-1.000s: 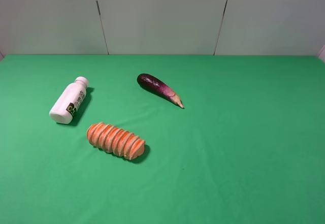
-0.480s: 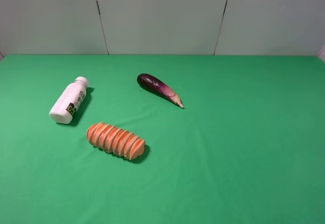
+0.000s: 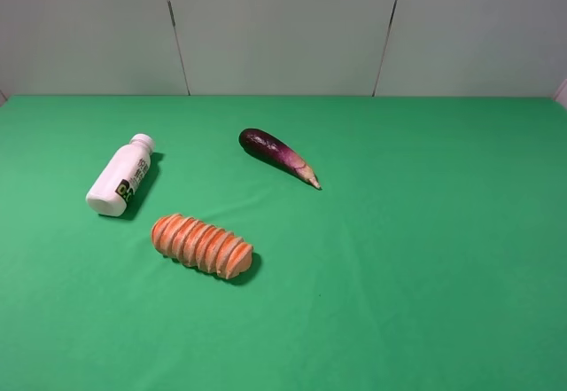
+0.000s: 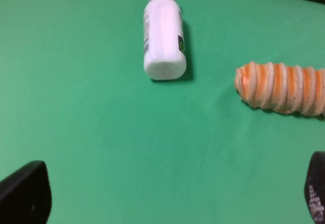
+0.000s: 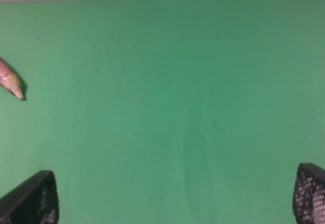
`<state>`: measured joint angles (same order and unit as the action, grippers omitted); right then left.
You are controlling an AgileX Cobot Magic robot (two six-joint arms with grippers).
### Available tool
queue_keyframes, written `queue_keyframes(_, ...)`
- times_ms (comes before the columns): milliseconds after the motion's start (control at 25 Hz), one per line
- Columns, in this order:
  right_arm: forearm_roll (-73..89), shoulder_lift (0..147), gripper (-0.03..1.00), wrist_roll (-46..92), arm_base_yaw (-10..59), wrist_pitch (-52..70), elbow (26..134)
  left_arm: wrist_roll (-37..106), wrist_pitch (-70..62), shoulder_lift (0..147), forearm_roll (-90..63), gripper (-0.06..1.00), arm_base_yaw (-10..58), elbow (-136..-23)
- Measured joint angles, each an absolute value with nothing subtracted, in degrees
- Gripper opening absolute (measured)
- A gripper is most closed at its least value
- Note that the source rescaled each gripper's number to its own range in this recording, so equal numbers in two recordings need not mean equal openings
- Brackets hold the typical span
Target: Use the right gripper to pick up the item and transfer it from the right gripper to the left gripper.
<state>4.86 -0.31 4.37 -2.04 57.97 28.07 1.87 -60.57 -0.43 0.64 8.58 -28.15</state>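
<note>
Bottle (image 3: 120, 177): lying near table's (image 3: 425, 267) left edge, apparently ahead of left gripper (image 4: 172, 203) | both grippers' jaws: wide open, empty | right gripper (image 5: 175, 203): well apart from bottle

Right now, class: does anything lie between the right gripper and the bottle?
Probably: the bottle lies far left. The eggplant and bread loaf sit between it and the open right gripper's side.

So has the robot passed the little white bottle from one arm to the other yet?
Nothing done yet. The small white plastic bottle lies untouched on the green cloth. Both end effectors, right and left, are open and empty. Pickup and handover remain.
</note>
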Motion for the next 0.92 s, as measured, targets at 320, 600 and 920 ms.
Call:
queue_keyframes(320,4.86,-0.31,1.0,4.37,-2.04,57.97,28.07,1.92,-60.57,-0.43,0.64,1.0,8.58,-28.15)
queue_keyframes(600,4.86,-0.31,1.0,4.37,-2.04,58.02,28.07,1.92,-60.57,-0.43,0.64,1.0,8.58,-28.15)
queue_keyframes(920,4.86,-0.31,1.0,4.37,-2.04,58.02,28.07,1.94,-60.57,-0.43,0.45,1.0,4.9,-28.15)
